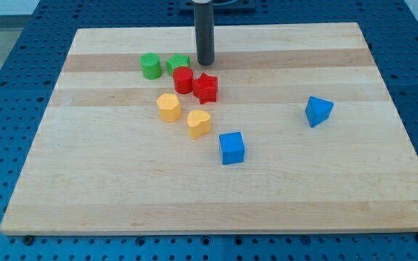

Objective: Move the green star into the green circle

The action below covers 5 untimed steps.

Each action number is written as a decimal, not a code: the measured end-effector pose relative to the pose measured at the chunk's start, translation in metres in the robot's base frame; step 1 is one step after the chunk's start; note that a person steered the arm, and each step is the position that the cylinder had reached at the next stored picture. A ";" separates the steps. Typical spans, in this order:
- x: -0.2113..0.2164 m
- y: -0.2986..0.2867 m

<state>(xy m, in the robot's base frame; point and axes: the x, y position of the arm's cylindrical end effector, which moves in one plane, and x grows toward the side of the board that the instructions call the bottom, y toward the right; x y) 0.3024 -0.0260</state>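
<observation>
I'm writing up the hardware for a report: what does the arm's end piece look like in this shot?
Only the lower part shows: a straight, smooth, dark grey cylindrical rod, with my tip cut flat at the wooden board. At the view's top the rod meets a lighter, silvery collar, cropped by the frame. No cables, markings or labels are visible. The tip stands just right of the green star.

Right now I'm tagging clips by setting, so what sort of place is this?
Probably a robotics lab bench: a pale wooden board lying on a blue perforated metal table, small coloured plastic blocks such as the blue cube, and my tip beside the green star.
</observation>
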 end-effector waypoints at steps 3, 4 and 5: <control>0.015 -0.046; 0.015 -0.072; 0.015 -0.082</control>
<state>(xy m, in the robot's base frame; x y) 0.3171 -0.1085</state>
